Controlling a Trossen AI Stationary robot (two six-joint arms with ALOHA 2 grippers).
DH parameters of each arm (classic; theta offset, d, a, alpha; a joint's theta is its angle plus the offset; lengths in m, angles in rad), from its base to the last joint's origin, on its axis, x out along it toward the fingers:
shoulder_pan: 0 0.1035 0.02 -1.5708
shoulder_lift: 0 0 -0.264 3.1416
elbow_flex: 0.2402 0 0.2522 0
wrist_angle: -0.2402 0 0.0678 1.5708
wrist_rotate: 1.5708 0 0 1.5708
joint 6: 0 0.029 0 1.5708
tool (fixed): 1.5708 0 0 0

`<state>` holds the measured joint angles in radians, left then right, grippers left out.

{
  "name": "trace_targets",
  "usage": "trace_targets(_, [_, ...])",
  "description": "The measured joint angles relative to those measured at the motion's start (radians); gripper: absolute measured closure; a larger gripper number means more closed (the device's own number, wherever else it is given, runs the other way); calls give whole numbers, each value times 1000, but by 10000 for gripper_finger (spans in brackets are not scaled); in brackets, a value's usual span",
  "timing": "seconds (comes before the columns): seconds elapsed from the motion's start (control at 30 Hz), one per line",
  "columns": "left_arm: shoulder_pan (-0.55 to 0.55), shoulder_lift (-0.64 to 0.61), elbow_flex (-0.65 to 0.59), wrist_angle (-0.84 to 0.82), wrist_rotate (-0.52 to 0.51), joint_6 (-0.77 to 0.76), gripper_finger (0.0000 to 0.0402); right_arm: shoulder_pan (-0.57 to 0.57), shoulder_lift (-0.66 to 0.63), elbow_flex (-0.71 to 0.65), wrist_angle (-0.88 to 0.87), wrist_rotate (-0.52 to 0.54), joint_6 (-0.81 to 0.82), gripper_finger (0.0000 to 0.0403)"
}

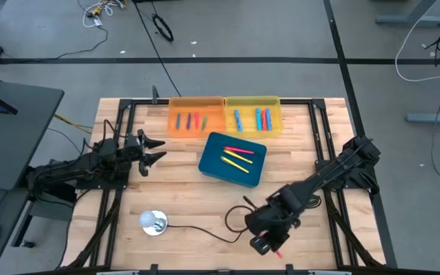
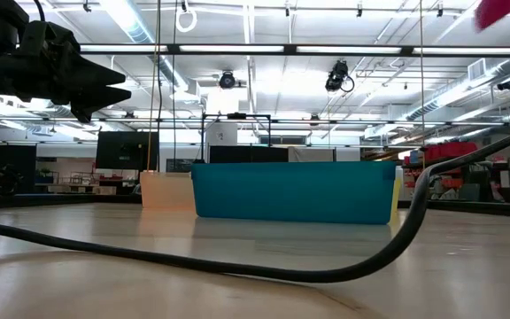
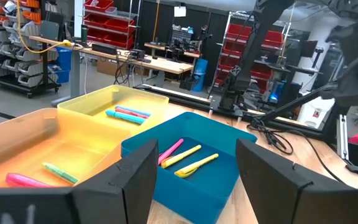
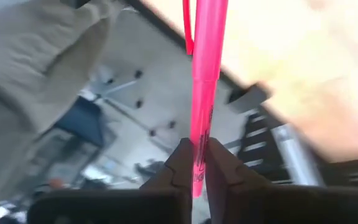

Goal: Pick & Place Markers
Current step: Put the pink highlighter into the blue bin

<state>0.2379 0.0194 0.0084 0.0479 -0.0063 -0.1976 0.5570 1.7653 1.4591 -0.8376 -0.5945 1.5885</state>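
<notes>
At the near edge of the bench (image 1: pixel 304 137), a pink marker (image 4: pixel 202 93) stands clamped between the fingers of the right gripper (image 4: pixel 194 163), its length running straight out past the fingertips. From above, that gripper (image 1: pixel 270 241) sits well above the front of the bench, right of center, with a sliver of pink showing at its tip.

Behind it, toward the middle of the bench, a blue tray (image 1: pixel 212 164) holds 3 markers: 1 pink (image 1: pixel 239 150) and 2 yellow (image 1: pixel 237 161). At the far edge, an orange bin (image 1: pixel 176 103) and a yellow bin (image 1: pixel 275 103) sit side by side, touching. The orange bin holds several markers (image 1: pixel 192 121) in blue, purple, green and pink-red; the yellow bin holds several more (image 1: pixel 260 118) in blue and pink.

The left gripper (image 1: pixel 156 150) hovers over the left part of the bench, well apart from the trays, its fingers half open and holding nothing.

A thin black cable (image 1: pixel 205 229) runs across the front of the bench from a small round silver object (image 1: pixel 153 222) toward the right arm.
</notes>
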Motion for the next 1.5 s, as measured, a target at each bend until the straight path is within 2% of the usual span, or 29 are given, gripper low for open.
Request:
trace_targets(0.3, [0, 0, 0, 0, 0, 0, 179, -118, 0, 44, -246, 3, -394, 390])
trace_targets(0.47, [0, 0, 0, 0, 0, 1, 179, -204, 0, 73, -369, 65, -568, 390])
trace_targets(0.83, [0, 0, 0, 0, 0, 0, 179, -359, 29, 155, -612, 236, -828, 391])
trace_targets(0.97, [0, 0, 0, 0, 0, 0, 179, -408, 71, 211, -650, 253, -920, 391])
trace_targets(1.23, [0, 0, 0, 0, 0, 0, 179, -511, 188, 370, -735, 380, -1073, 391])
trace_targets(1.5, [0, 0, 0, 0, 0, 0, 179, -598, 323, 566, -733, 469, -1197, 391])
